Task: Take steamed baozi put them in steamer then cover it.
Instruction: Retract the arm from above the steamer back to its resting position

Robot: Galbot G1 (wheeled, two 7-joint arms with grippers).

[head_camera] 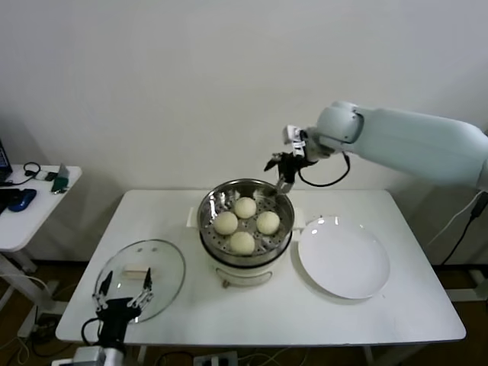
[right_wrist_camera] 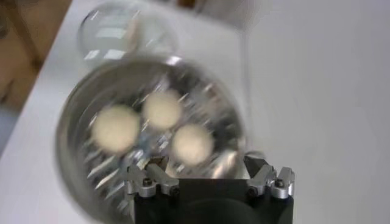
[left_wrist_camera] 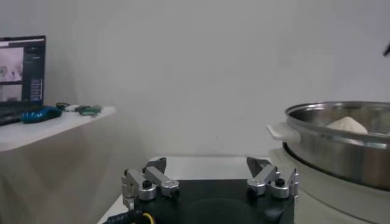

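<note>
Several cream-white baozi (head_camera: 245,207) lie in the shiny steel steamer (head_camera: 210,207) on its cream pot base at the table's middle. My right gripper (head_camera: 280,171) hangs open and empty just above the steamer's far right rim; in the right wrist view (right_wrist_camera: 207,165) three baozi (right_wrist_camera: 192,143) show below it. The clear glass cover (head_camera: 164,263) with its white handle lies flat on the table's front left. My left gripper (head_camera: 122,288) is open and empty well above the table's front left edge, by the cover; its wrist view (left_wrist_camera: 207,165) shows the steamer (left_wrist_camera: 341,137) to one side.
An empty white plate (head_camera: 343,257) lies right of the steamer. A side table (head_camera: 30,206) with small items stands at the far left. A white wall is behind the table.
</note>
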